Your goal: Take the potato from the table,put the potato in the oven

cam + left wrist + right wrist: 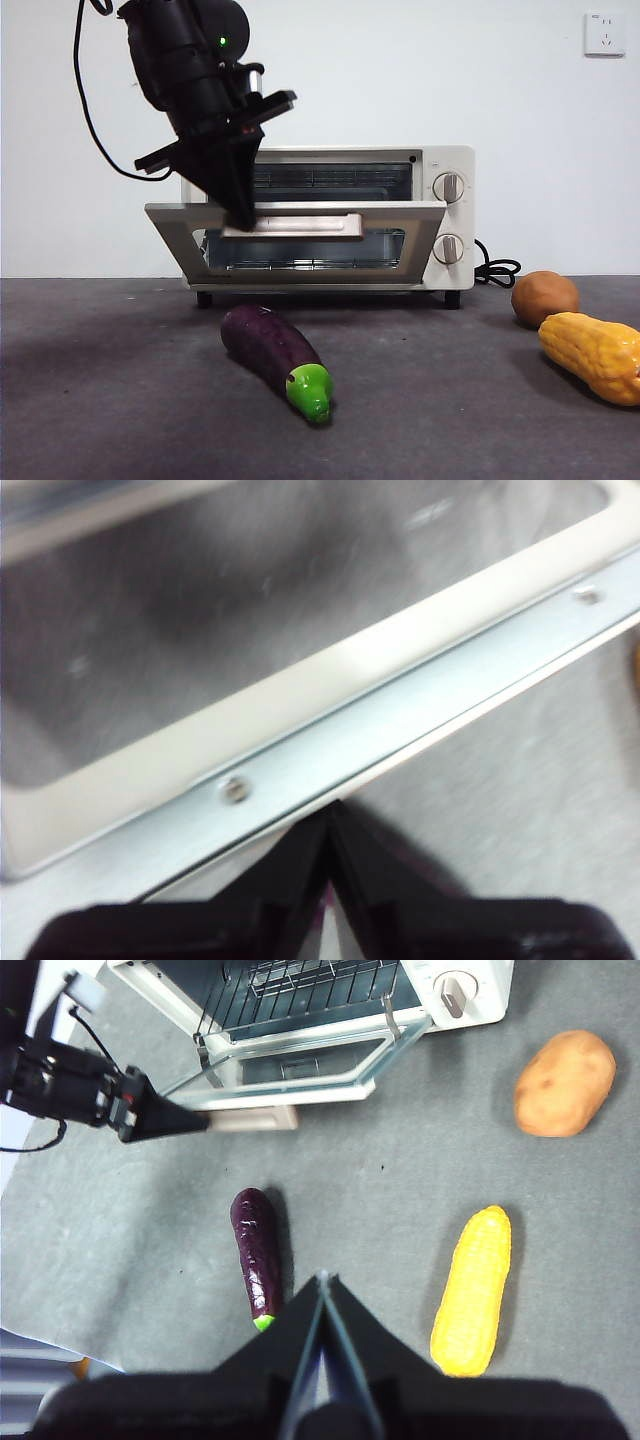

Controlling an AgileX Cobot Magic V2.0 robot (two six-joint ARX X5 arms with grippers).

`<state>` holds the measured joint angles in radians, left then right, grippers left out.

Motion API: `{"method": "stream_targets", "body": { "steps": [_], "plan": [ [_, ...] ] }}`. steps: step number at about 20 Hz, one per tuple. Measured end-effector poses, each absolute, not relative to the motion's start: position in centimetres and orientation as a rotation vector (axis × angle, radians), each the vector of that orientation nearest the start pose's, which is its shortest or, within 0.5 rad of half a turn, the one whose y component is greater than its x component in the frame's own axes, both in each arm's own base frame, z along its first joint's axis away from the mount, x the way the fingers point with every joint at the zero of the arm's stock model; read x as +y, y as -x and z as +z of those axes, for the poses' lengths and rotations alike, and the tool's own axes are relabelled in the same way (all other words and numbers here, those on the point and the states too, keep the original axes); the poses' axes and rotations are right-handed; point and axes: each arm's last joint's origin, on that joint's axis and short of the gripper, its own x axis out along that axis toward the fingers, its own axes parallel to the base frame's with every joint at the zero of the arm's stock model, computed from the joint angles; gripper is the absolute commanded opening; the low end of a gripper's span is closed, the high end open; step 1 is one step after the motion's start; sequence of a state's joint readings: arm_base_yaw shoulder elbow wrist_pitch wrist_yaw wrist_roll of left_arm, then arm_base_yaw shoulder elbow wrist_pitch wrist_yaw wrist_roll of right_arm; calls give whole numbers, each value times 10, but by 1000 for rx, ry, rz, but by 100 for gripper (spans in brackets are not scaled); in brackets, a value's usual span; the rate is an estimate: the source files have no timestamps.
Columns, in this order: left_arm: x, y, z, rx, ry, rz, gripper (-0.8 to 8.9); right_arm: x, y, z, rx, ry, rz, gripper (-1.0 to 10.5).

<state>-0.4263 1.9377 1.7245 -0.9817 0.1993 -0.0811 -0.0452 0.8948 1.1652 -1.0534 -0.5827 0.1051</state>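
— Cream oven [440, 215] in the front view?
— Door half down; the left gripper [238, 215] sits at its beige handle [300, 225], the potato [544, 298] on the table [120, 400] to its right.
— Left wrist view?
— Jaws meet at the door's edge.
— Right wrist view?
— Right gripper [323, 1285] closed on nothing, high above the table.
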Motion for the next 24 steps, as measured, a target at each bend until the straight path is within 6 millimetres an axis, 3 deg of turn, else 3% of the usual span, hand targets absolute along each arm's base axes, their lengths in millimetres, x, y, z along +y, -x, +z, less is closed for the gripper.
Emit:
{"method": "stream_targets", "body": {
  "steps": [24],
  "plan": [
    [-165, -355, 259, 1335, -188, -361, -6, 10, -140, 367, 789, -343, 469, 1]
  ]
}}
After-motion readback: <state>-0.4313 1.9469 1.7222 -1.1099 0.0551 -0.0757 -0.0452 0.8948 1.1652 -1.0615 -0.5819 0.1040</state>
